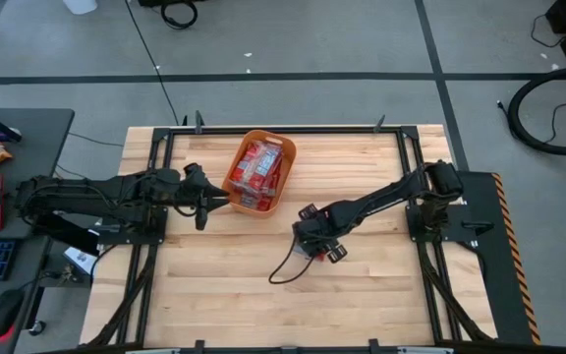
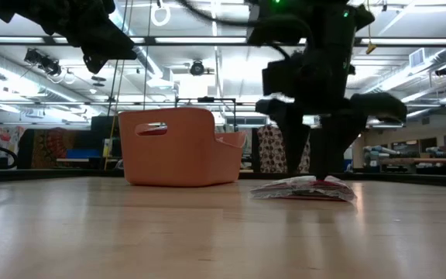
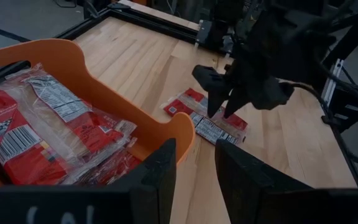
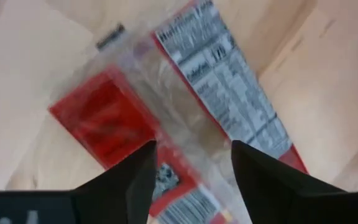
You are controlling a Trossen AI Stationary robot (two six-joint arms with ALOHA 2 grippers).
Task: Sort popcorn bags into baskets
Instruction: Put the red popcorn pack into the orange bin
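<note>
- High view: the orange basket (image 1: pixel 259 172) sits near the worktop's (image 1: pixel 214 295) far edge, filled with popcorn bags (image 1: pixel 254 167). The left gripper (image 1: pixel 216 203) hovers at its near-left corner; the right gripper (image 1: pixel 314 246) is mid-table over a loose bag (image 1: pixel 312 255).
- Low view: that bag (image 2: pixel 307 188) lies flat beside the basket (image 2: pixel 178 147).
- Left wrist view: its fingers (image 3: pixel 157 174) stand parted, empty, at the basket rim (image 3: pixel 166 121).
- Right wrist view: fingers (image 4: pixel 135 174) spread, apparently straddling the bag (image 4: pixel 166 118) without gripping it.

Popcorn bags (image 1: pixel 255 169) fill the basket (image 1: pixel 285 155); one bag (image 2: pixel 307 188) lies right.
</note>
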